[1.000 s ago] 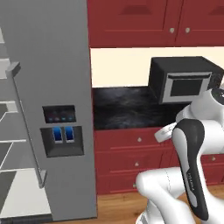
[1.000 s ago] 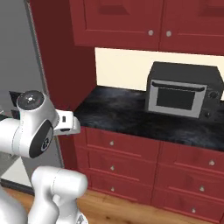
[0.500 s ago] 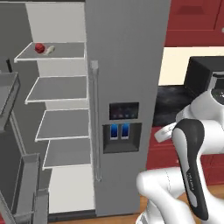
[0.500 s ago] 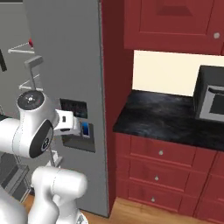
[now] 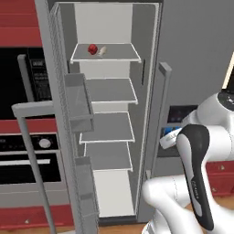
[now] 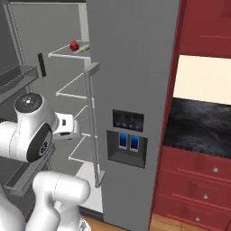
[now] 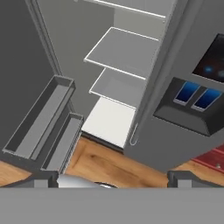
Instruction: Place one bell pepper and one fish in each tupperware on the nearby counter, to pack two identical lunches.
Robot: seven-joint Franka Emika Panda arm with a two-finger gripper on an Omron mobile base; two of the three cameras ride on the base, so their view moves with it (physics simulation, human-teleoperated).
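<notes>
Your gripper (image 7: 112,177) stands wide open and holds nothing; in the hand view its two dark fingertips (image 7: 41,178) sit far apart at the bottom, with wooden floor (image 7: 131,168) between and below them.

Ahead of the gripper you have the open fridge (image 5: 183,68). Its left door (image 5: 75,137) is swung out, and the door bins (image 7: 41,120) lie to the left of the gripper in the hand view. The lower shelves (image 7: 124,52) and the white fridge floor (image 7: 109,120) lie directly ahead. The dispenser panel (image 7: 197,103) with two blue pads sits to the gripper's upper right, on the closed door.

One pepper (image 5: 93,49) rests on the top shelf (image 5: 123,55), well above the gripper. One fish (image 5: 102,50) lies just beside it on the same shelf; you cannot tell whether the two touch. In the right base view you see the pepper (image 6: 74,45) and fish (image 6: 84,47) on that shelf, high above the arm's elbow.

The counter (image 6: 200,126) lies well off to the gripper's right, past the fridge, above red drawers (image 6: 198,185) with silver knobs. A wall oven (image 5: 27,119) stands to the left of the fridge.
</notes>
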